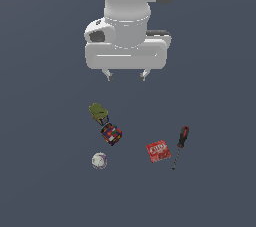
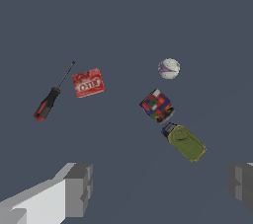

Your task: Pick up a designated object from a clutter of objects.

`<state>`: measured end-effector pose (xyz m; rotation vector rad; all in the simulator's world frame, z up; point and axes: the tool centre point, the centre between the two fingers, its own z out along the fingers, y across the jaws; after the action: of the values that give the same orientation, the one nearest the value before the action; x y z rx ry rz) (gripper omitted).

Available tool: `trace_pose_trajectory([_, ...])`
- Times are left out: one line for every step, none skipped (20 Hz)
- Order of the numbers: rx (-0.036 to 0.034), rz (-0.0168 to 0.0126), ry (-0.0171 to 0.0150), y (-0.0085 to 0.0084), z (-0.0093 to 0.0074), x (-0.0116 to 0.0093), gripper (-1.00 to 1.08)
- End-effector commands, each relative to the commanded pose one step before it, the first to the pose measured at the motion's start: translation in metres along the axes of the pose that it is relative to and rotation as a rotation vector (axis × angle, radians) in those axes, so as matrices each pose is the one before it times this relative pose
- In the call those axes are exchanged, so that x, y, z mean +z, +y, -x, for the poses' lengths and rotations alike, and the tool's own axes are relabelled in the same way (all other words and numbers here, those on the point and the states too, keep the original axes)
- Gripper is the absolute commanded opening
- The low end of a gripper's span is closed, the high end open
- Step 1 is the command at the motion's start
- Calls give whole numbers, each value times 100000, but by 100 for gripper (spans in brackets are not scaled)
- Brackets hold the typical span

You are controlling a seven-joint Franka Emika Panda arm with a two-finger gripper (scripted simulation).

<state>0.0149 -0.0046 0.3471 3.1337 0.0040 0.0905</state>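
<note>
The small white-grey ball with purple markings [image 1: 99, 160] lies on the dark floor toward the exterior view's left; it also shows in the wrist view [image 2: 169, 68]. The multicoloured cube [image 1: 111, 134] sits just beyond it, touching or nearly touching the olive-green block [image 1: 98, 113]. My gripper [image 1: 126, 75] hangs open and empty well above the clutter, over the floor beyond the olive-green block. Its two fingers [image 2: 79, 188] frame the wrist view, wide apart.
A flat red packet with a white label [image 1: 158, 151] and a red-and-black-handled screwdriver [image 1: 180, 146] lie side by side toward the exterior view's right. In the wrist view the packet [image 2: 88, 82] and screwdriver [image 2: 51, 95] lie apart from the cube [image 2: 156, 104] and block [image 2: 185, 142].
</note>
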Motion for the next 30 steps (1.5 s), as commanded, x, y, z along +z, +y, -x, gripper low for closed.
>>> trace_pose_trajectory([0,0,0,1,0,0,100])
trace_pose_trajectory([0,0,0,26,10,-28,100])
trace_pose_trajectory([28,103,-54,59,13,-53,100])
trace_pose_trajectory([48,143,-76,102,27,-93,100])
trace_pose_trajectory([72,172,-91,144,44,-138,100])
trace_pose_trajectory([121,228,-120,180,58,-174,100])
trace_pose_trajectory([181,253,-132,201,75,-204,100])
trace_pose_trajectory([215,216,-111,164,71,-173,100])
trace_pose_trajectory([223,158,-79,119,63,-135,100])
trace_pose_trajectory([212,100,-48,74,51,-96,100])
trace_pose_trajectory([176,46,-20,32,36,-54,100])
trace_pose_trajectory([69,-4,4,-12,12,-10,100])
trace_pose_trajectory([0,0,0,1,-16,32,100])
trace_pose_trajectory([-222,-53,23,-32,-28,33,100])
trace_pose_trajectory([-285,-9,-2,2,-47,47,100])
trace_pose_trajectory([-397,4,-11,17,-62,53,100])
trace_pose_trajectory([-521,15,-20,25,-78,63,100])
trace_pose_trajectory([-636,23,-28,38,-95,74,100])
trace_pose_trajectory([-752,26,-33,47,-112,88,100])
trace_pose_trajectory([-875,26,-36,52,-130,106,100])
trace_pose_trajectory([-997,23,-39,57,-148,125,100])
trace_pose_trajectory([-1121,22,-42,61,-166,144,100])
trace_pose_trajectory([-1234,22,-46,71,-182,160,100])
trace_pose_trajectory([-1343,25,-52,81,-195,174,100])
trace_pose_trajectory([-1456,26,-57,93,-209,190,100])
trace_pose_trajectory([-1575,26,-63,104,-223,207,100])
trace_pose_trajectory([-1696,25,-67,116,-238,226,100])
trace_pose_trajectory([-1817,23,-72,128,-251,246,100])
trace_pose_trajectory([-1937,22,-77,142,-263,265,100])
trace_pose_trajectory([-2058,19,-82,157,-274,285,100])
